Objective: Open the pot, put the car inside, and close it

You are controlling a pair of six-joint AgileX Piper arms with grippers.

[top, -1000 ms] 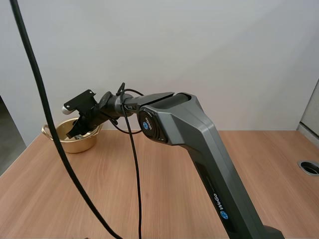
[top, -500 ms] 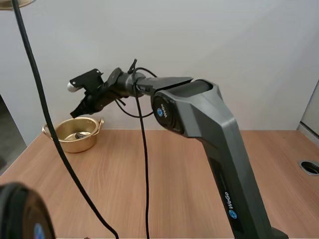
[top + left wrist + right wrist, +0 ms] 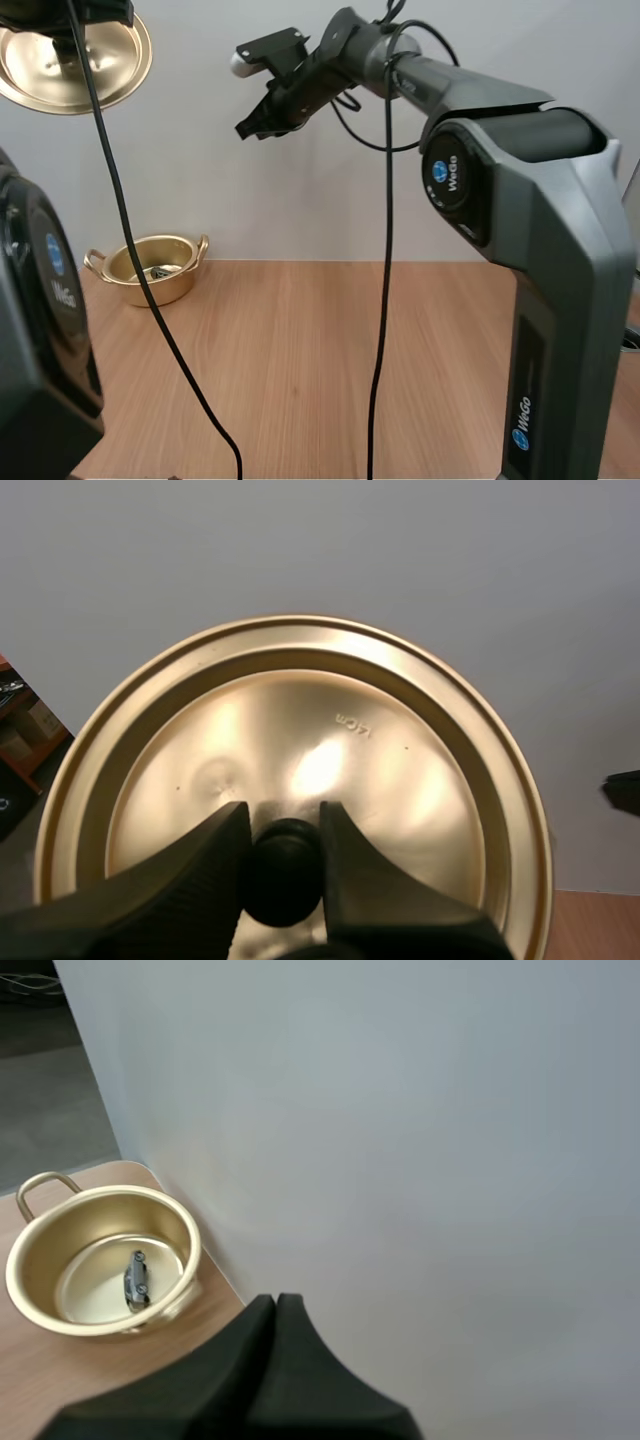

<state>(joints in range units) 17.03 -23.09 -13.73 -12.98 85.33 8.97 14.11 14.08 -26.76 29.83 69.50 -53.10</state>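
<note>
Left tool point(image 3: 283, 822) clamped the knob point(image 3: 283, 878) of the lid point(image 3: 330, 730), raised high | right tool point(image 3: 277, 1308) hung empty, fingers together | car point(image 3: 135, 1278) lay in the open pot point(image 3: 98, 1193) on the surface point(image 3: 330, 360), well below right tool

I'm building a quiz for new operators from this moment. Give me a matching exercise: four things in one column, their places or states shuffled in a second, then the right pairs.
Things:
1. lid
2. toy car
3. pot
4. right gripper

Places or states:
A. lying inside the pot
B. shut on nothing, high in the air
C. pinched by its knob in the left gripper
D. uncovered on the table

Pairs: 1-C, 2-A, 3-D, 4-B
</note>
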